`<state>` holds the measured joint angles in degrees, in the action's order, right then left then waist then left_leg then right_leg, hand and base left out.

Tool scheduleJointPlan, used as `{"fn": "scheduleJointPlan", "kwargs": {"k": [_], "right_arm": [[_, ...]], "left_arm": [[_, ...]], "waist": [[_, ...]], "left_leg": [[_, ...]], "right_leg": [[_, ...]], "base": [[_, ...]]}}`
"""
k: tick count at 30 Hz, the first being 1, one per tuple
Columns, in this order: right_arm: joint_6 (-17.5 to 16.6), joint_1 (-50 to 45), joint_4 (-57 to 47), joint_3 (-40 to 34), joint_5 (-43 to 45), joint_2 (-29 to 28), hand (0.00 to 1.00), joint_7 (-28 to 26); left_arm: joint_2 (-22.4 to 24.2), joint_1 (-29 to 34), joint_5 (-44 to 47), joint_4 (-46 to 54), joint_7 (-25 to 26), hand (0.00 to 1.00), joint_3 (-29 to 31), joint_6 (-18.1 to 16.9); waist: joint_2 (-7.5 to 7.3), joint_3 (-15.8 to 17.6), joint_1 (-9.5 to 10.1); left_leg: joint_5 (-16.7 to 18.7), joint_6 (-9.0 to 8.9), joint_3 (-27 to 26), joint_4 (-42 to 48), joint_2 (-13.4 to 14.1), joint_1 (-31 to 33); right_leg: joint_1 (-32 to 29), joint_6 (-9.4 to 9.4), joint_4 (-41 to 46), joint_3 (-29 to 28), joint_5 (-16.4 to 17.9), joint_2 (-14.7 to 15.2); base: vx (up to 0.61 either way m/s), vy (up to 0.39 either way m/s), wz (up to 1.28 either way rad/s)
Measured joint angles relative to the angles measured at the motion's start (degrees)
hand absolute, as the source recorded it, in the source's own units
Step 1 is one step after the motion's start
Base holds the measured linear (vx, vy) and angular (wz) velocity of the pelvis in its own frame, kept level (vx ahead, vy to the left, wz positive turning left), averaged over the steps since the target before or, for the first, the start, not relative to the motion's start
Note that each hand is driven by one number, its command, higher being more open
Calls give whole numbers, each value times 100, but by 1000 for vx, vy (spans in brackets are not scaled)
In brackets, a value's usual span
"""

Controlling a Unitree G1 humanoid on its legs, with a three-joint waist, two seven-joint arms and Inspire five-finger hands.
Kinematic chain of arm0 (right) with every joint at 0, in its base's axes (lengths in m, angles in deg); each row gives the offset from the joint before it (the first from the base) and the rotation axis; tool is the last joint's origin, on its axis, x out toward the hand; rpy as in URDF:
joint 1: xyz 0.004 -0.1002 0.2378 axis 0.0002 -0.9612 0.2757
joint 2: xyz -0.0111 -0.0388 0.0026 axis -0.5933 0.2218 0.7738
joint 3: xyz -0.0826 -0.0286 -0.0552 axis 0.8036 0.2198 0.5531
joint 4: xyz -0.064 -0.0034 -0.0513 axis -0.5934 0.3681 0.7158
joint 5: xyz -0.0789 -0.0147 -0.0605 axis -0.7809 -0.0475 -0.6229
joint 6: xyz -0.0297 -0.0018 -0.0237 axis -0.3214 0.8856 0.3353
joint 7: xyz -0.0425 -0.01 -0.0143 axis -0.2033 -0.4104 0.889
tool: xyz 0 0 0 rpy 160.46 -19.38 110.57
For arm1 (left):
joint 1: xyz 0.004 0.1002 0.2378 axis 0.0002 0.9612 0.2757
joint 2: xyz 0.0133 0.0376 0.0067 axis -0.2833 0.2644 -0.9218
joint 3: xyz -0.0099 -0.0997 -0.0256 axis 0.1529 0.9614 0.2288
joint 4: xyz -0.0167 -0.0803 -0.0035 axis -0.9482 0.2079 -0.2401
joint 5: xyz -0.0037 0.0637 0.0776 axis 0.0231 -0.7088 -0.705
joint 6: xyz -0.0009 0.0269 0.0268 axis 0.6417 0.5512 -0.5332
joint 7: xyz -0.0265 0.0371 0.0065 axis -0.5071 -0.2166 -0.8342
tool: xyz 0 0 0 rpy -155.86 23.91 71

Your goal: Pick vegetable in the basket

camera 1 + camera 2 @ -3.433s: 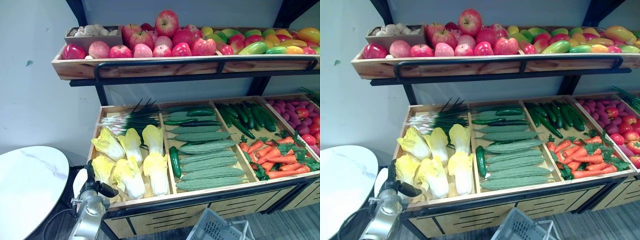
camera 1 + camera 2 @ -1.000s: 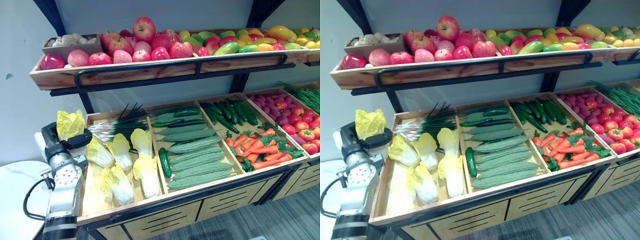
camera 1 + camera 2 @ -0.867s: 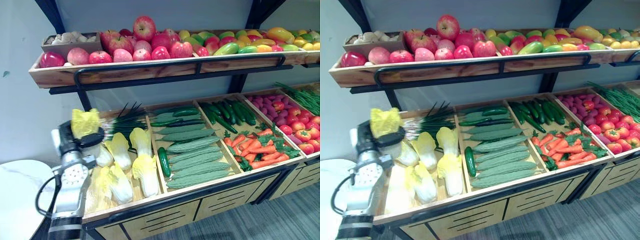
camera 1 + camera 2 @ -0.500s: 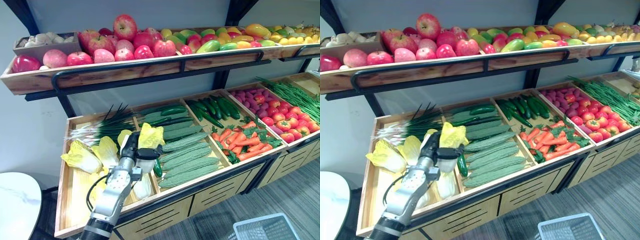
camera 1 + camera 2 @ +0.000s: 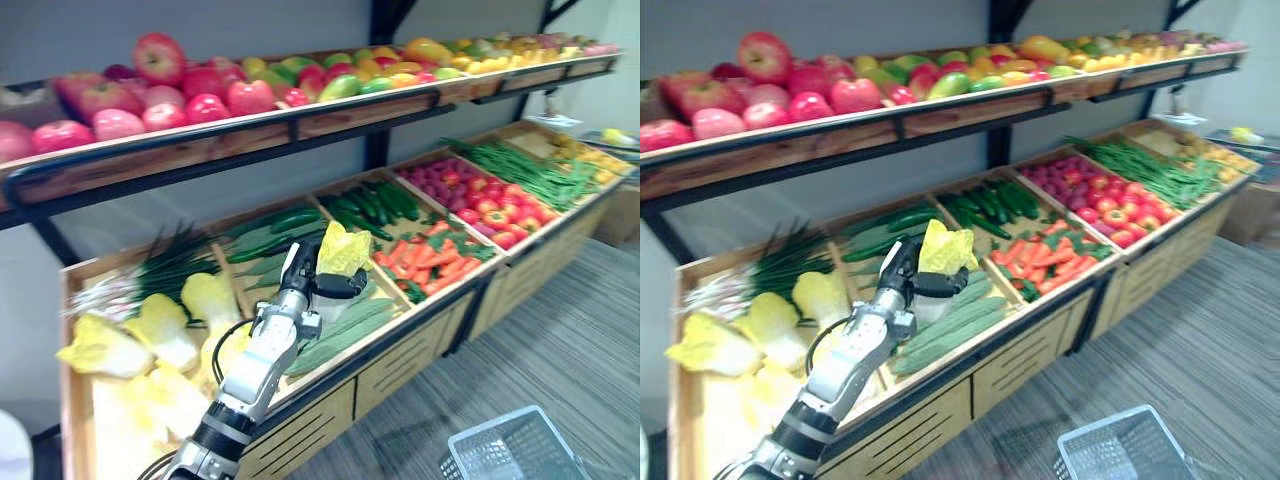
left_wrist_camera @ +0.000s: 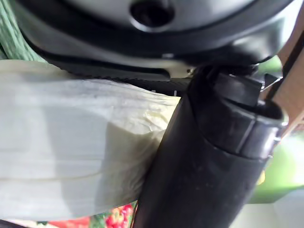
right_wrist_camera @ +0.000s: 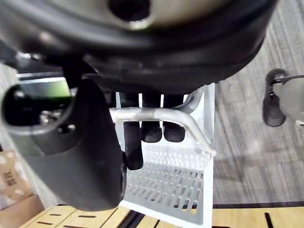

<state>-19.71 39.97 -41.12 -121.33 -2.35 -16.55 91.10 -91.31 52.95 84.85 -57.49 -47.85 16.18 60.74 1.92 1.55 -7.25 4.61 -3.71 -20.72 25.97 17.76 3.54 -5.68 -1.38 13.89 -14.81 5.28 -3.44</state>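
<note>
Left robot hand (image 5: 298, 272): raised over the gourd compartment in the middle of the lower shelf, near its front edge; thumb and fingers are clamped round the pale stalk of a cabbage.
Cabbage (image 5: 343, 250): yellow-green and leafy, lifted clear of the shelf, leaves up, above the long green gourds (image 5: 345, 325).
Right robot hand (image 7: 76, 156): fingers (image 7: 152, 126) are curled round the silver handle of the basket, thumb on the near side.
Basket (image 5: 512, 455): white mesh, low in front of the stand's front edge, over the grey floor (image 5: 590, 330), well apart from the held cabbage.
Lower shelf (image 5: 420, 318): other cabbages (image 5: 150, 330) at the left end, then spring onions (image 5: 165, 262), gourds, carrots (image 5: 425, 262) and tomatoes (image 5: 500, 210) to the right.
Upper shelf (image 5: 200, 140): apples (image 5: 150, 90) at the left.
</note>
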Motion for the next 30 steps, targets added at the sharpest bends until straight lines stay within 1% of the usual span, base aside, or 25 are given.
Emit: {"fn": "scheduleJointPlan", "kwargs": {"k": [1, 2, 3, 4, 5, 6, 7, 8, 9, 11, 13, 14, 15, 16, 17, 18, 19, 20, 22, 23, 25, 26, 28, 30], "right_arm": [[-2, 3, -284, 2, -1, 29, 0, 3], [-3, 17, -398, 7, -2, 70, 0, -1], [-4, 56, -542, 66, 2, 188, 0, -2], [-7, 85, -634, 128, 61, 325, 0, -2], [-10, 114, -677, 164, 137, 357, 0, -2], [-11, 114, -766, 165, 206, 370, 0, -2], [-15, 128, -943, 165, 280, 373, 0, 11], [-16, 154, -1058, 207, 346, 367, 0, 17], [-16, 159, -1118, 299, 343, 363, 0, 27], [68, 119, -1497, 613, 284, 313, 0, 36], [210, 21, -1821, 731, 209, 314, 0, 35], [312, -19, -2009, 730, 196, 327, 0, 33], [387, -46, -2146, 738, 188, 329, 0, 21], [479, -141, -2341, 764, 160, 330, 0, 10], [536, -178, -2441, 766, 145, 337, 0, 10], [599, -232, -2576, 787, -14, 406, 0, 7], [644, -257, -2684, 797, -93, 518, 0, -3], [690, -258, -2739, 800, -162, 591, 0, -8], [961, -254, -3090, 798, -271, 949, 0, -114], [1025, -254, -3198, 799, -298, 1053, 0, -171], [1229, -254, -3746, 798, -513, 1551, 0, -413], [1296, -254, -3882, 797, -553, 1706, 0, -512], [1513, -195, -4294, 795, -737, 2335, 0, -1012], [1561, -117, -4443, 795, -887, 2630, 0, -1324]], "left_arm": [[80, 2, 6, 89, 8, 0, 37, 6], [87, 9, 5, 156, 11, 0, 36, 8], [71, 13, 4, 288, -47, 0, 35, 19], [30, 15, 2, 463, -109, 0, 37, 17], [-37, 21, 2, 579, -162, 0, 36, 4], [-73, 21, 2, 667, -185, 0, 37, -4], [-137, 17, 2, 774, -221, 0, 48, -23], [-251, 20, 2, 780, -244, 0, 68, -46], [-330, 32, 2, 780, -266, 0, 97, -45], [-566, 149, -5, 781, -340, 0, 315, -38], [-673, 244, -29, 791, -372, 0, 500, -3], [-700, 328, -92, 871, -438, 0, 633, -1], [-736, 415, -134, 1003, -481, 0, 720, -2], [-751, 503, -192, 1176, -568, 0, 826, -3], [-751, 544, -252, 1276, -616, 0, 871, -5], [-746, 624, -355, 1436, -685, 0, 896, -14], [-748, 629, -364, 1485, -735, 0, 904, -74], [-749, 629, -364, 1485, -749, 0, 906, -109], [-768, 629, -364, 1485, -830, 0, 927, -199], [-784, 629, -364, 1485, -846, 0, 928, -232], [-801, 629, -382, 1485, -917, 0, 925, -328], [-804, 629, -406, 1485, -949, 0, 923, -352], [-855, 629, -459, 1485, -1072, 0, 897, -385], [-910, 629, -463, 1485, -1097, 0, 832, -392]], "waist": [[27, 76, 74], [48, 97, 116], [59, 103, 166], [67, 118, 185], [-2, 146, 176], [-24, 161, 176], [-20, 171, 157], [-30, 181, 156], [-62, 201, 158], [-152, 275, 229], [-158, 289, 271], [-149, 318, 351], [-141, 336, 402], [-152, 342, 420], [-166, 350, 417], [-140, 331, 431], [-84, 295, 506], [-57, 277, 534], [-5, 244, 572], [-7, 245, 573], [-6, 241, 564], [-6, 240, 557], [-22, 191, 527], [-54, 127, 511]], "left_leg": [[129, 26, 641, 544, -17, 194], [324, -25, 890, 646, -82, 229], [545, -48, 1296, 402, -364, 204], [499, 42, 1433, -46, -526, 118], [527, -57, 1414, -301, -556, -54], [560, -109, 1358, -495, -577, -161], [634, -228, 1287, -791, -598, -227], [679, -301, 1176, -1030, -629, -301], [693, -323, 1121, -1104, -652, -338], [698, -312, 838, -1163, -744, -469], [738, -242, 674, -1161, -794, -543], [764, -197, 529, -1169, -849, -615], [800, -144, 426, -1158, -864, -660], [828, -118, 419, -1146, -907, -662], [850, -126, 429, -1142, -932, -674], [898, -128, 429, -1095, -926, -682], [928, -128, 434, -1037, -902, -648], [928, -128, 429, -1036, -896, -648], [927, -129, 427, -1073, -869, -648], [927, -129, 432, -1083, -863, -650], [925, -132, 444, -1139, -865, -658], [923, -135, 446, -1151, -869, -659], [913, -148, 452, -1194, -887, -664], [894, -160, 451, -1241, -893, -677]], "right_leg": [[19, 116, 50, -252, 40, -75], [14, 130, 78, -373, 40, -120], [-30, 125, 157, -553, 39, -172], [-119, 50, 297, -668, 63, -258], [-177, -8, 419, -720, 112, -265], [-236, -39, 468, -744, 132, -262], [-376, -110, 533, -757, 133, -262], [-473, -180, 578, -814, 111, -256], [-511, -222, 587, -866, 94, -253], [-521, -361, 508, -1081, 8, -200], [-505, -451, 365, -1072, -6, -59], [-513, -432, 252, -642, 6, 202], [-512, -447, 201, -303, -14, 400], [-468, -494, 161, -102, -125, 550], [-446, -539, 138, -97, -195, 577], [-400, -536, 36, -88, -279, 585], [-352, -566, -145, -82, -398, 586], [-320, -581, -249, -82, -462, 587], [-178, -586, -568, -56, -646, 596], [-158, -585, -612, -44, -666, 595], [-127, -591, -696, -6, -699, 598], [-128, -593, -698, 1, -701, 599], [-137, -594, -698, 22, -701, 598], [-144, -594, -699, 28, -701, 597]], "base": [[-29, 49, -104], [-29, 115, -116], [-13, 159, -97], [16, 161, -81], [38, 109, -44], [27, 78, -17], [-1, 87, -14], [-23, 100, -17], [-37, 118, -36], [-63, 127, -60], [-89, 132, -48], [-99, 153, -46], [-98, 161, -42], [-74, 134, -17], [-61, 104, 2], [-2, 76, 1], [45, 70, -4], [79, 82, -5], [70, 58, -1], [44, 28, 4], [31, 18, 4], [0, 0, 0], [0, 0, 0], [0, 0, 0]]}}
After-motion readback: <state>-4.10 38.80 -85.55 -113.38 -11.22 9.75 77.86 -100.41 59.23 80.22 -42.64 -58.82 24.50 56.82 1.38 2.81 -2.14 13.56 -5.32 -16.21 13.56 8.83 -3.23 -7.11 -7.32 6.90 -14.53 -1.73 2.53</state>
